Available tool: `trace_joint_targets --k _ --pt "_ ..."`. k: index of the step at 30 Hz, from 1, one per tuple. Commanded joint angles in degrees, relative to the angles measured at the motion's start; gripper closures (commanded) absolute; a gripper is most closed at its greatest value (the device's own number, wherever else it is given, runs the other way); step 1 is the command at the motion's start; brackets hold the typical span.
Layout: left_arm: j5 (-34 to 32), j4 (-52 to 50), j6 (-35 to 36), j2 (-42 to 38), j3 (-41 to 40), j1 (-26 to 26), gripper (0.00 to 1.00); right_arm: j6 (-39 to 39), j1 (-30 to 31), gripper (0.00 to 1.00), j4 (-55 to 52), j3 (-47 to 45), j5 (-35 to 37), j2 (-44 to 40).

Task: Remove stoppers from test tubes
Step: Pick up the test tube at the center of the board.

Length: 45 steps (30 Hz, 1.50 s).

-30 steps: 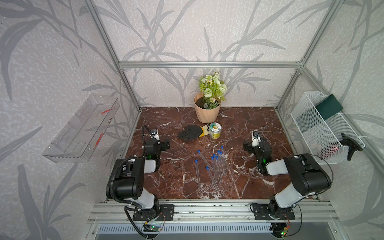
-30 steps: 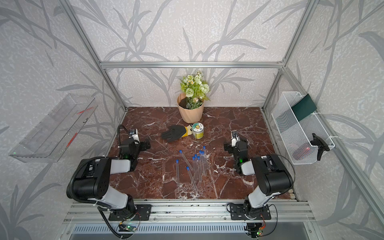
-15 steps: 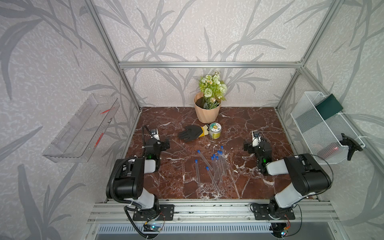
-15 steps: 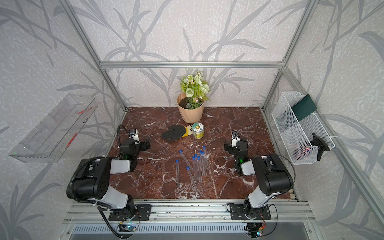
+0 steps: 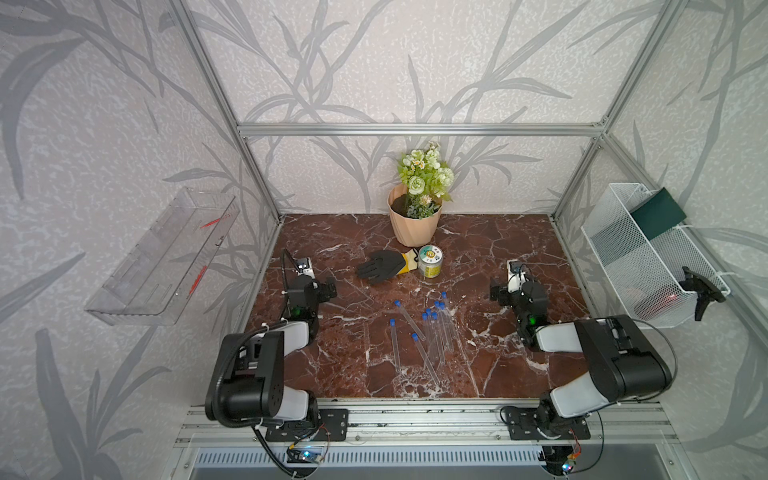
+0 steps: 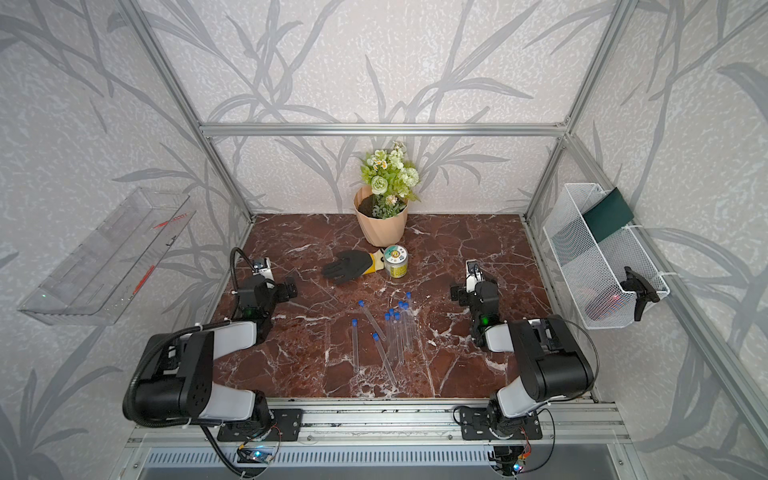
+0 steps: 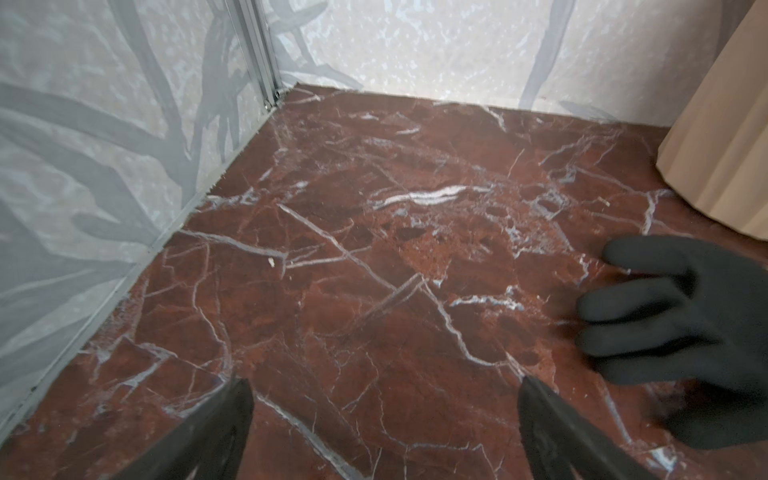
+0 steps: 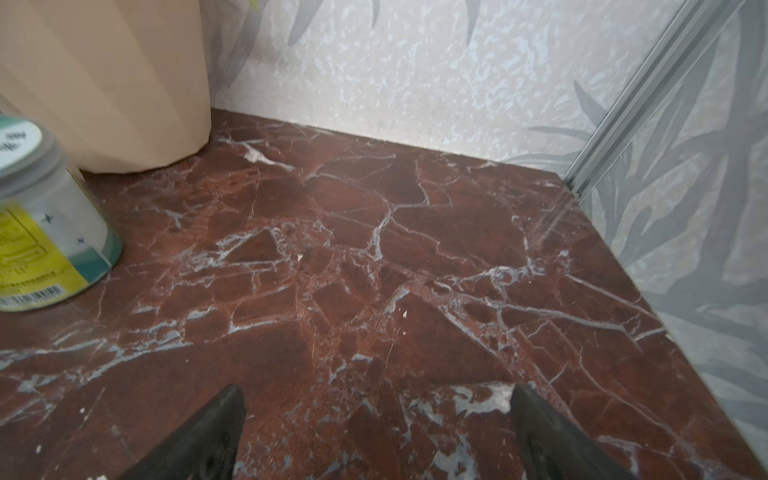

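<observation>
**Walls** (image 5: pixel 415 62): pale textured wallpaper with a grey leaf-and-branch print, on the back and both sides.
**Frame:** aluminium extrusion posts, with a horizontal crossbar (image 5: pixel 415 129) along the back.
**Floor:** red-brown marble slab (image 5: pixel 478 245) with white veins, evenly lit, shadows soft.
**Left wall:** clear acrylic tray shelf (image 5: pixel 166 257) with red markings showing through it.
**Right wall:** white wire-mesh basket (image 5: pixel 615 249) holding a flat dark green item (image 5: pixel 658 212). A black clamp (image 5: pixel 700 291) sits on its near corner.
**Back centre:** ribbed beige pot (image 5: pixel 413 224) of green-and-white flowers, standing on the slab near the wall.
**Front edge:** aluminium rail (image 5: pixel 415 415).

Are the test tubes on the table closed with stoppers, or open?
Closed: in a top view, each test tube lies with a blue stopper on its far end.
</observation>
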Motion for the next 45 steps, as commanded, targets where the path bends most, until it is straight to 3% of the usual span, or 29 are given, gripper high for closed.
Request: trace_joint_targets --k 1,4,8,13,20,30,33,39,45 --pt "-1.7 -17.2 -4.4 -6.4 4.5 0.2 0.01 -0.8 0.9 0.01 -6.4 -0.3 1.2 -7.7" --pt "-1.5 -28.2 -10.0 -11.6 7.1 -0.4 0.01 -0.3 2.7 0.01 -19.0 2.0 2.5 -16.0" --pt "-2.0 -45.4 -19.2 -15.1 13.7 -2.7 0.01 6.2 4.1 0.01 -44.9 12.1 2.6 -22.9" --pt "6.6 -54.7 -22.5 -15.8 18.0 -6.4 0.01 15.0 7.1 0.01 -70.2 25.2 0.9 -22.3" --pt "17.3 -68.1 -24.5 -16.7 22.3 -12.8 0.01 23.1 11.0 0.01 -93.9 38.1 -3.1 -16.5" --pt "14.3 -88.7 -32.8 -22.9 25.1 -24.4 0.05 23.0 12.3 0.01 -97.9 41.1 -15.2 -12.6" --pt "13.6 -90.2 -37.1 -23.1 23.9 -27.8 0.06 21.8 14.8 0.01 -99.5 41.8 -15.4 -11.8" --pt "11.1 -89.7 -41.7 -21.9 23.0 -31.7 0.08 24.1 17.3 0.01 -95.5 37.9 -22.3 -13.4" --pt "11.7 -85.3 -38.8 -12.6 26.0 -32.8 0.11 25.7 17.8 0.01 -86.7 33.2 -31.6 -18.3"
